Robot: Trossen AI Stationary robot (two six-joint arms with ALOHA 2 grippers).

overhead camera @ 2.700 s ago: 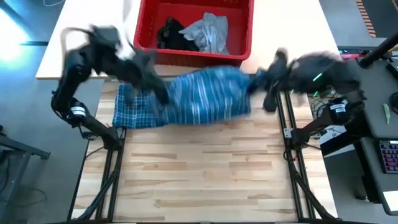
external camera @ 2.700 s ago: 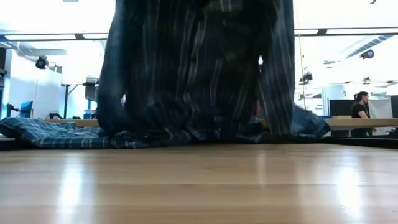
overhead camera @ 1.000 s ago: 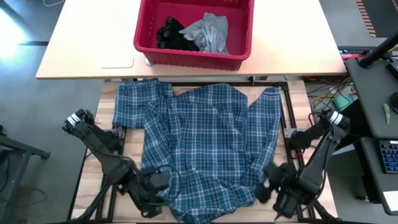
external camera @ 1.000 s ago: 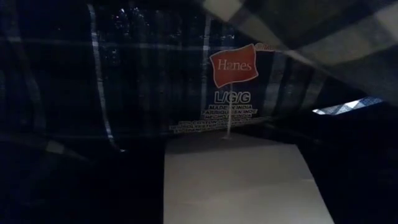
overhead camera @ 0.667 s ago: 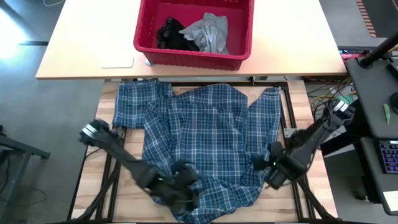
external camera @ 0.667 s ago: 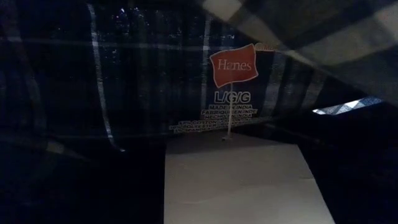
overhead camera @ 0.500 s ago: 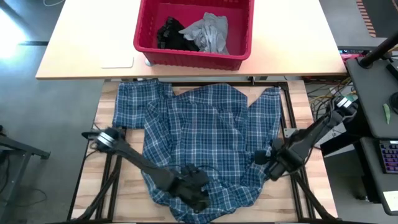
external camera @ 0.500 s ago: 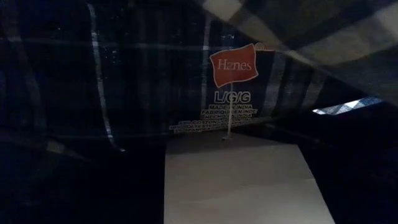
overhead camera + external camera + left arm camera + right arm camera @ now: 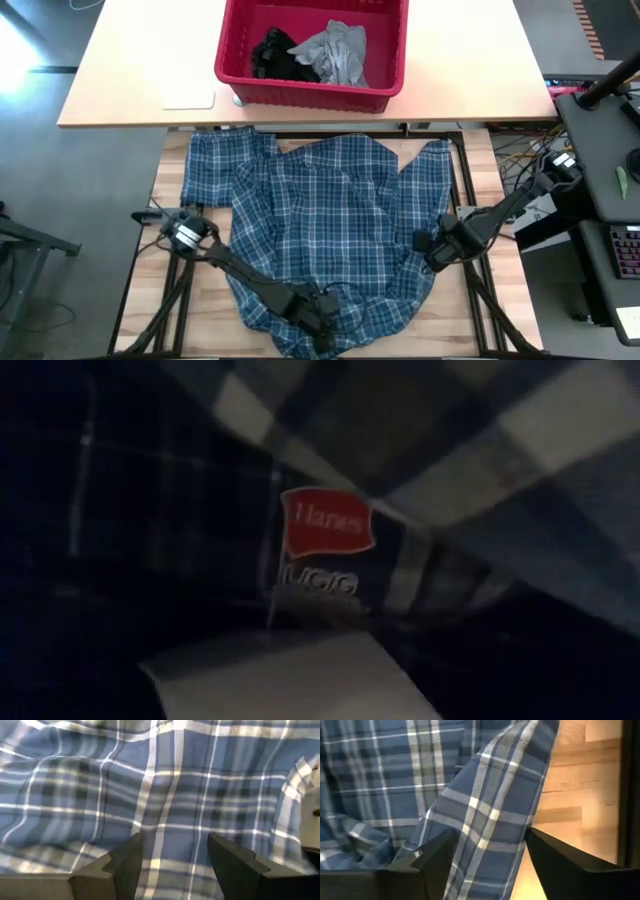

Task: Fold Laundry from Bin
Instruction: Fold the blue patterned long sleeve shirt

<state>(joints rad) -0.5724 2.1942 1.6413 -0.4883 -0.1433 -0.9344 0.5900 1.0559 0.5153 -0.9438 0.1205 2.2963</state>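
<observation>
The blue-and-white plaid shirt [image 9: 335, 225] lies spread on the wooden table, its near end over the table's near edge. It drapes in front of the low view, where its red neck label [image 9: 325, 525] shows. My left gripper [image 9: 322, 312] is open, low over the shirt's near end [image 9: 172, 820]. My right gripper [image 9: 432, 252] is open and points down at the shirt's right edge. A raised fold of that edge [image 9: 485, 820] stands between its fingers. The red bin [image 9: 312, 92] at the far side holds a grey T-shirt [image 9: 337, 52] and a black garment [image 9: 275, 52]. My left gripper slants down from the table's left onto the shirt's near part [image 9: 170, 850] with its fingers [image 9: 127, 862] apart; whether they touch the cloth I cannot tell. My right gripper stands over the shirt's right edge fold [image 9: 487, 845], one finger [image 9: 432, 857] on each side; touch cannot be told.
The bin stands on a paler tabletop [image 9: 470, 70] beyond the wooden one. A flat white piece [image 9: 188, 100] lies left of the bin. Bare wood [image 9: 205, 300] shows at the near left, and a narrow strip [image 9: 570, 795] to the right of the shirt.
My left gripper has gone from the far side toward the near edge and down onto the shirt. My right gripper has gone from the far side toward the near edge and has rolled. The cloth before the low camera has shifted.
</observation>
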